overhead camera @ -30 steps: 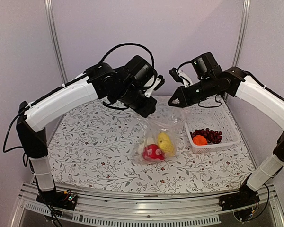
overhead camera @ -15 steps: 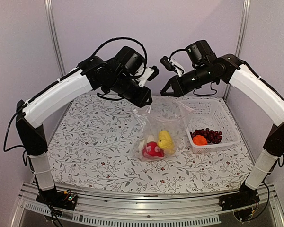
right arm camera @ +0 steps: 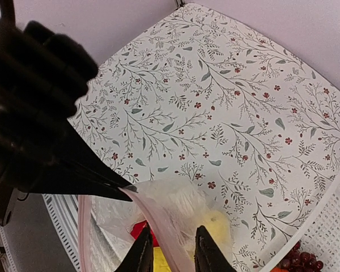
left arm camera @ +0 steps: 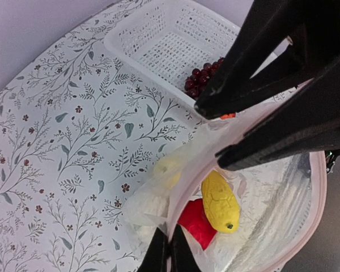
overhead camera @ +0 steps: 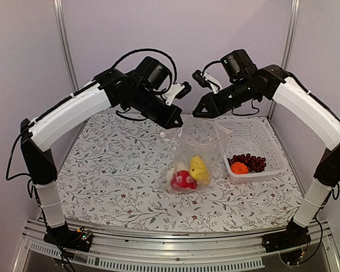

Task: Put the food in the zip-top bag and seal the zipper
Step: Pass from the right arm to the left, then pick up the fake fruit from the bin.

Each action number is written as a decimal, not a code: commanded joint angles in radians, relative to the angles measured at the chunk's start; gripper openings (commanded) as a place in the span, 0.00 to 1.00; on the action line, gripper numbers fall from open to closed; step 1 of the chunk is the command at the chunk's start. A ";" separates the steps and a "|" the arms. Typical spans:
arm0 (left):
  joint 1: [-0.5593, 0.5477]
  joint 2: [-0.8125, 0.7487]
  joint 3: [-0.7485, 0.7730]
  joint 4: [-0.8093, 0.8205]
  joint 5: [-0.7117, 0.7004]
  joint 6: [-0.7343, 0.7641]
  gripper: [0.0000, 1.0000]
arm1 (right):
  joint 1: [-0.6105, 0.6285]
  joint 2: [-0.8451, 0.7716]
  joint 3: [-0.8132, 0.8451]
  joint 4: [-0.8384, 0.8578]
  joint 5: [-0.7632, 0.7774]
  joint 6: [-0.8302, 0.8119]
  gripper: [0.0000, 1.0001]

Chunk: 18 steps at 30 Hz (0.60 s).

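The clear zip-top bag (overhead camera: 194, 148) hangs upright over the table, its mouth held up. My left gripper (overhead camera: 178, 125) (left arm camera: 169, 228) is shut on the pinkish zipper strip (left arm camera: 187, 184). My right gripper (overhead camera: 196, 113) (right arm camera: 173, 228) is open, its fingers straddling the same strip (right arm camera: 158, 218) close to the left fingertips. In the bag lie the red piece (overhead camera: 183, 180), the yellow long one (left arm camera: 220, 203), the small yellow round one (left arm camera: 167, 170) and the cream-white one (left arm camera: 143, 208). The grape bunch (overhead camera: 251, 161) and orange ball (overhead camera: 239, 168) lie in the basket.
The white mesh basket (overhead camera: 255, 177) stands on the right of the floral tablecloth (overhead camera: 113, 170), right beside the bag. Purple walls close in the back and sides. Both arms arch high over the table's middle.
Both grippers have risen with the bag's mouth, pulling the bag upright. My right gripper has moved left, closer to the left one.
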 commanded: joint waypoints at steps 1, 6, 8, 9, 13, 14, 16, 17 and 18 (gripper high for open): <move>0.044 -0.030 0.041 -0.021 -0.079 -0.028 0.00 | -0.016 -0.010 0.028 -0.022 0.089 0.025 0.28; 0.104 -0.060 0.085 -0.045 -0.107 -0.090 0.00 | -0.121 -0.037 0.031 -0.009 0.095 0.114 0.45; 0.110 -0.070 0.073 -0.040 -0.096 -0.100 0.00 | -0.168 -0.052 0.015 -0.006 0.102 0.152 0.47; 0.110 -0.074 0.057 -0.036 -0.088 -0.100 0.00 | -0.188 -0.058 -0.005 -0.003 0.113 0.162 0.47; 0.111 -0.072 -0.023 -0.036 -0.073 -0.104 0.00 | -0.250 -0.105 -0.152 0.017 0.161 0.203 0.49; 0.112 -0.068 -0.035 -0.040 -0.070 -0.106 0.00 | -0.262 -0.118 -0.195 0.016 0.169 0.215 0.49; 0.112 -0.064 -0.047 -0.048 -0.073 -0.110 0.00 | -0.282 -0.132 -0.269 0.010 0.177 0.247 0.51; 0.112 -0.065 -0.052 -0.049 -0.076 -0.112 0.00 | -0.286 -0.142 -0.305 0.004 0.180 0.273 0.53; 0.112 -0.066 -0.059 -0.049 -0.078 -0.111 0.00 | -0.288 -0.146 -0.335 -0.003 0.185 0.292 0.55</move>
